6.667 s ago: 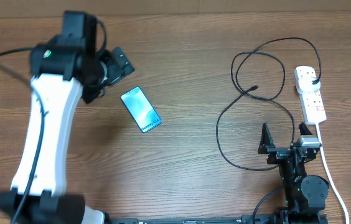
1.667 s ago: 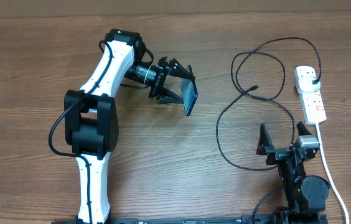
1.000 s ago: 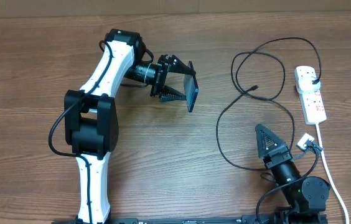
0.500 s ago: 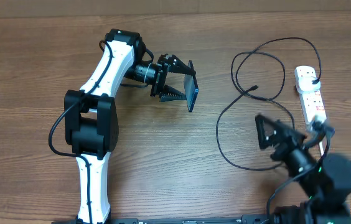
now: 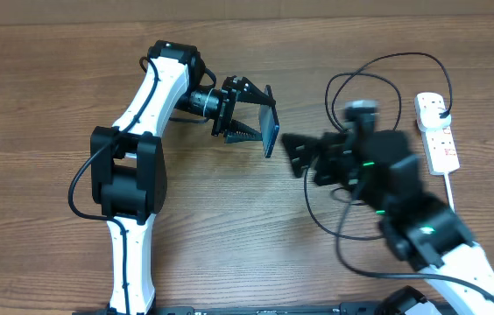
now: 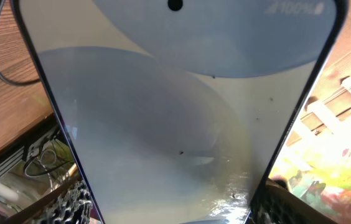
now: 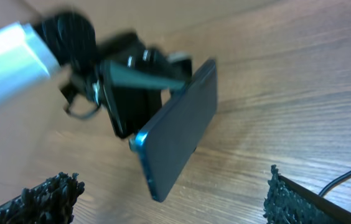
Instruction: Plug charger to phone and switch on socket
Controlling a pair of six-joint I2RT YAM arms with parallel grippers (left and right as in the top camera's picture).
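Left tool (image 5: 262,116): closed on the phone (image 5: 271,131). In the left wrist view we see its ridged pads (image 6: 70,205) at the bottom corners, pressed against the phone's two long edges.

Phone: lifted clear of the tabletop (image 5: 37,105) and held out to the right of the left arm. From overhead it shows edge-on. Its pale screen fills the left wrist view, and its other face is turned toward the right tool (image 5: 295,153).

Phone tilt: in the right wrist view it leans, the upper end in the left tool and the lower end free above the wood.

Right tool: jaws wide apart, holding nothing and touching nothing. It hangs above the tabletop just beside the phone and points at it. It is blurred from overhead. Its own camera shows its two pads (image 7: 45,199) far apart, with the phone between and beyond them.

Charger (image 5: 422,58): the black cable lies in loose loops on the right half of the tabletop. Its plug sits in the far end of the socket (image 5: 440,144).

Connector tip: we cannot find it, since the right arm covers that part of the loops.

Socket: white strip near the right edge, flat on the tabletop and well apart from the phone. Its switch is too small for us to read.

In the way: the right arm lies across the cable loops, between the phone and the socket.
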